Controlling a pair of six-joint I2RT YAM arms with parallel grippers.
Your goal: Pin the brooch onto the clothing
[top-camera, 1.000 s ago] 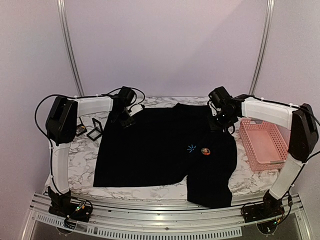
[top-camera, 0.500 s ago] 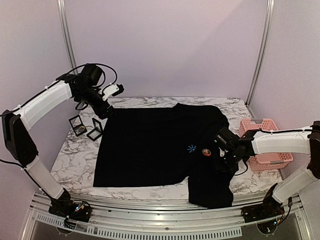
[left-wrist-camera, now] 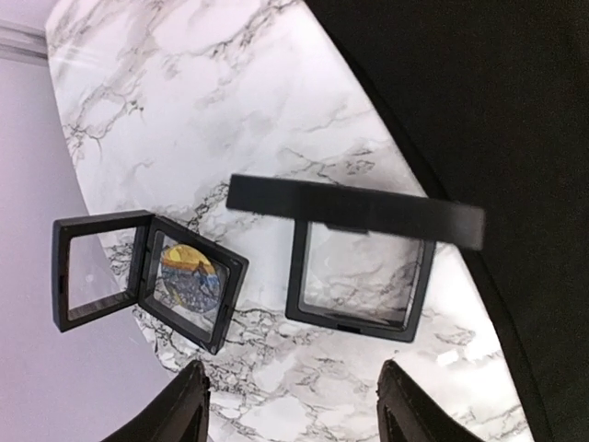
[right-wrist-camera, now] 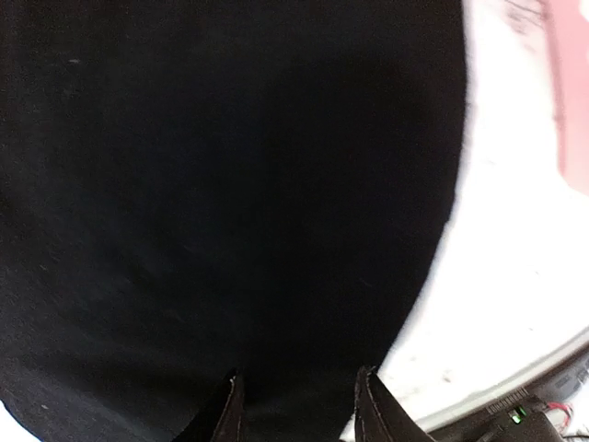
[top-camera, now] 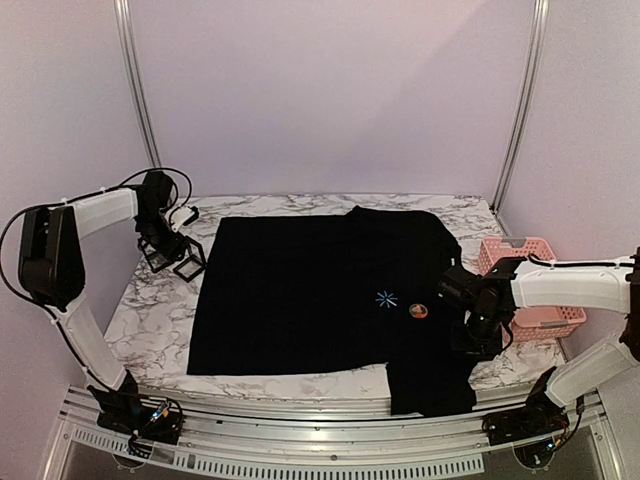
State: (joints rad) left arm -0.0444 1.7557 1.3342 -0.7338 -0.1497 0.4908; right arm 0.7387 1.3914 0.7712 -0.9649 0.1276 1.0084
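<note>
Spotted brooch point(top-camera: 418, 311) lying on black T-shirt point(top-camera: 300, 290), just left of right gripper point(right-wrist-camera: 296, 396), beside blue mark point(top-camera: 385, 298). Found its jaws apart over cloth, gripping nothing. Found left gripper point(left-wrist-camera: 294, 391) likewise spread, empty, above open cases point(left-wrist-camera: 359, 276). Judged pinning likely done. Needed clean withdrawal next, without snagging fabric.

Black T-shirt point(top-camera: 300, 290) with light-blue starburst point(top-camera: 386, 298), pink basket point(top-camera: 515, 243), grey-veined white table point(top-camera: 150, 320)

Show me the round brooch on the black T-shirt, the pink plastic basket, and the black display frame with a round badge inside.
Round brooch point(top-camera: 419, 311): top view, its centre.
Pink plastic basket point(top-camera: 505, 244): top view, far rim.
Black display frame with badge point(left-wrist-camera: 231, 304): left wrist view, right border.
</note>
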